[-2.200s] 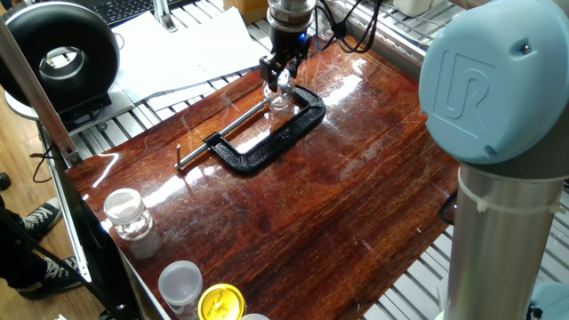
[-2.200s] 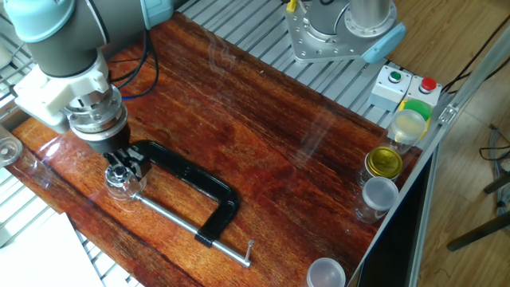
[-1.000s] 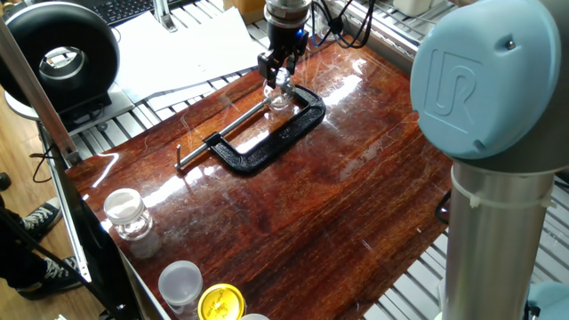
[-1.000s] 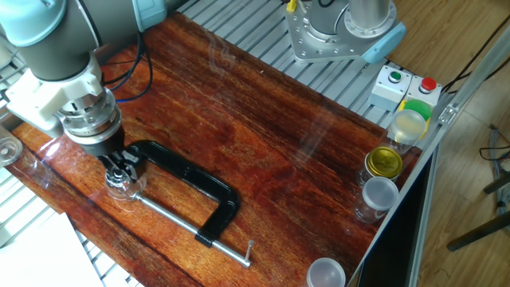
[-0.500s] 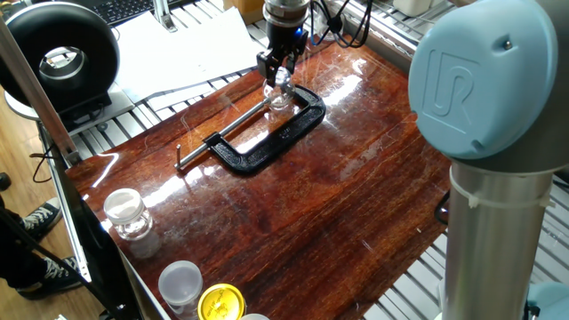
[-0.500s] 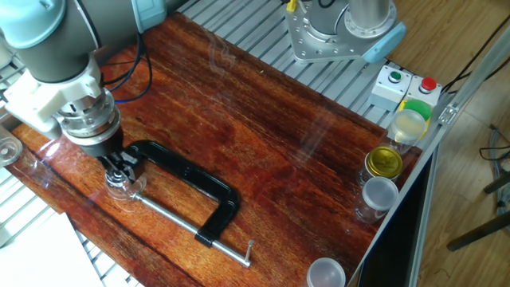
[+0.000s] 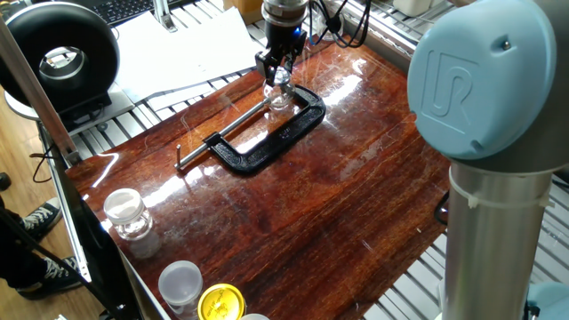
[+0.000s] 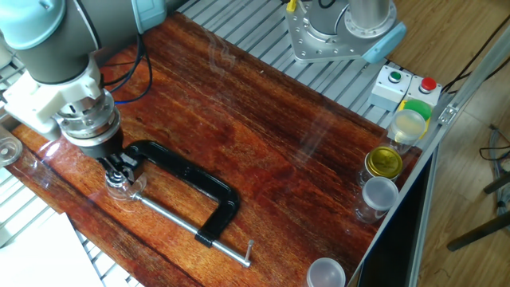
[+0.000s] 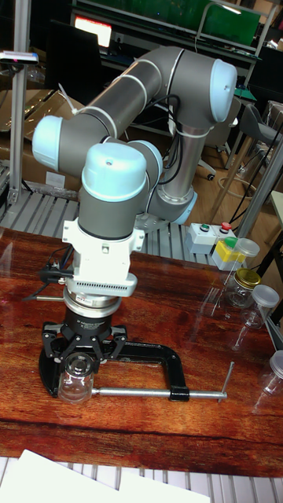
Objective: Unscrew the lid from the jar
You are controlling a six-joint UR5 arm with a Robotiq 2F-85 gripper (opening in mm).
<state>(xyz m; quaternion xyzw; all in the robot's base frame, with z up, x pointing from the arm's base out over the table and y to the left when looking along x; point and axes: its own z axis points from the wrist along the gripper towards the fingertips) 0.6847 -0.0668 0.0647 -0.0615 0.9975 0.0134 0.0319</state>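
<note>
- The jar (image 9: 76, 383), a small clear glass one, is standing upright on the wooden counter (image 7: 338, 204), pinned in the mouth of a black C-clamp (image 9: 149, 357) between the clamp's closed end and the tip of its long screw rod (image 9: 157, 391).
- The claw (image 9: 81, 363) is sitting straight down over the jar's neck, its fingers (image 8: 114, 169) drawn in close around the lid (image 9: 79, 362); it looks to be gripping that glassy cap, though the glass is too clear for me to make out the contact itself.
- Compared with a couple of seconds back, the claw is sitting at the same height over the clamp and the wrist above it appears to have turned, while the jar and clamp are resting just where they were.
- I am reading that as the unscrewing being under way: turning is what a thread backing off would give.
- No gap is showing between lid and jar from any view, so I am judging the lid not yet free.
- Well apart, along the counter's far edge, a clear jar with a flat white lid, another with a white translucent lid (image 7: 180, 284) and one with a yellow lid (image 7: 220, 302) are standing untouched.
</note>
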